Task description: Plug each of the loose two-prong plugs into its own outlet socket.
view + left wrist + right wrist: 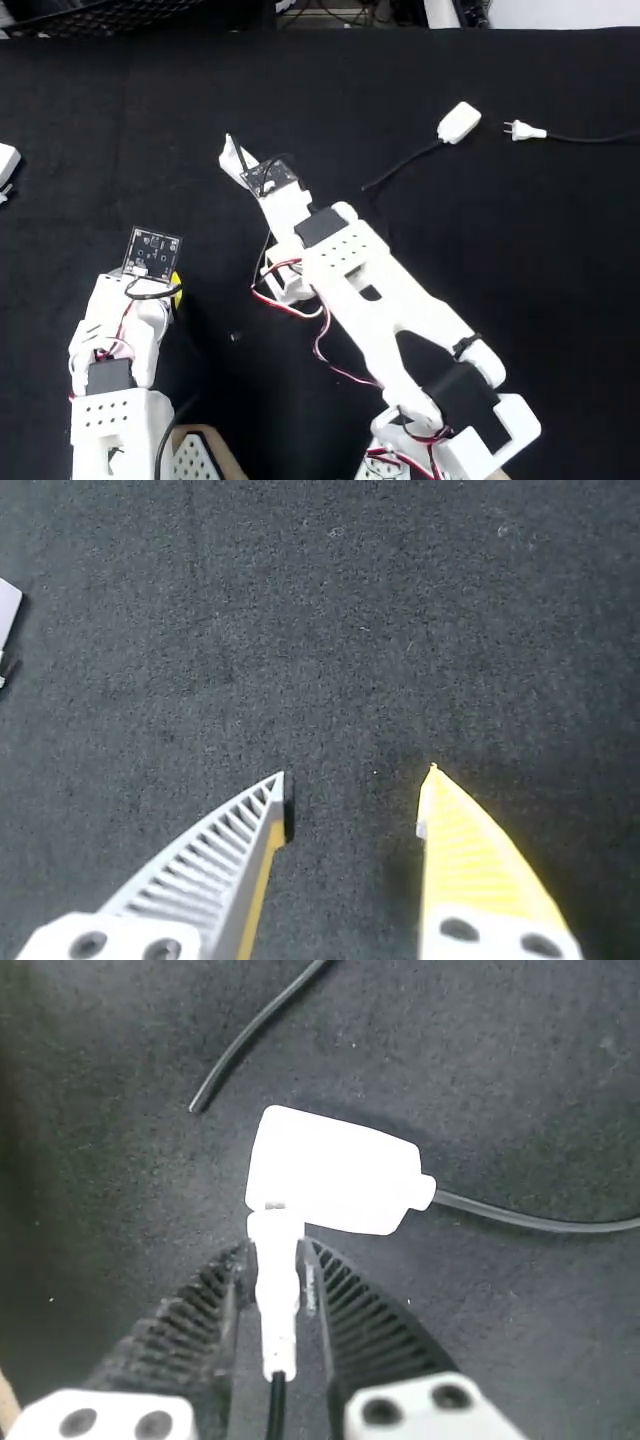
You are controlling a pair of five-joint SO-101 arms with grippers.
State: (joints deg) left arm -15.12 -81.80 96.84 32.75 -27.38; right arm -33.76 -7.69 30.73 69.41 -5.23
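Note:
My right gripper (pixel 275 1255) is shut on a white two-prong plug (pixel 277 1280) whose front end sits in a white outlet socket (pixel 335 1170) lying on the black cloth. A black cord leaves the socket's far side. In the high view the right gripper (pixel 235 160) is at the table's middle, covering that plug. A second white socket (pixel 458 122) lies at the back right, and a loose white plug (pixel 522 130) with its cord lies just beside it. My left gripper (pixel 356 775) hangs open over bare cloth, with nothing between its fingers.
A black cord with a free end (pixel 240 1055) lies beyond the held socket. The second socket's cord (pixel 400 165) trails toward the table's middle. A white object (pixel 5 165) sits at the far left edge and also shows as a white object (pixel 8 620) off to the side of the left gripper.

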